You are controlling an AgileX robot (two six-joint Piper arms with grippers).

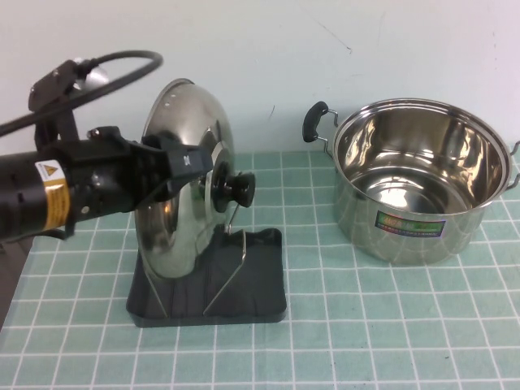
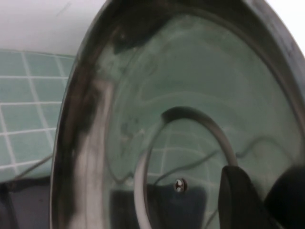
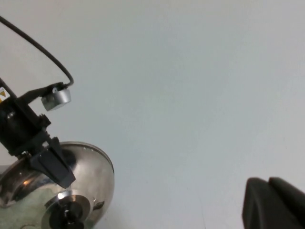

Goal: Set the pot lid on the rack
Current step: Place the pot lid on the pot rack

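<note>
The pot lid [image 1: 183, 122], shiny and domed with a black knob [image 1: 236, 188], is held on edge above the rack [image 1: 256, 284], a black tray with wire uprights. Its lower rim hangs above the tray's left part and its knob faces right. My left gripper [image 1: 195, 162] reaches in from the left and is shut on the lid beside the knob, one finger across the dome and the other behind it. The left wrist view shows the lid's hollow underside [image 2: 190, 86] beside the left gripper [image 2: 264, 200]. My right gripper [image 3: 271, 205] is shut and empty, facing the wall, out of the high view. The lid [image 3: 90, 171] also shows in the right wrist view.
The steel pot [image 1: 422, 187] with black side handles and a colourful label stands open at the right, apart from the rack. A green checked cloth [image 1: 366, 341] covers the table. The white wall is close behind.
</note>
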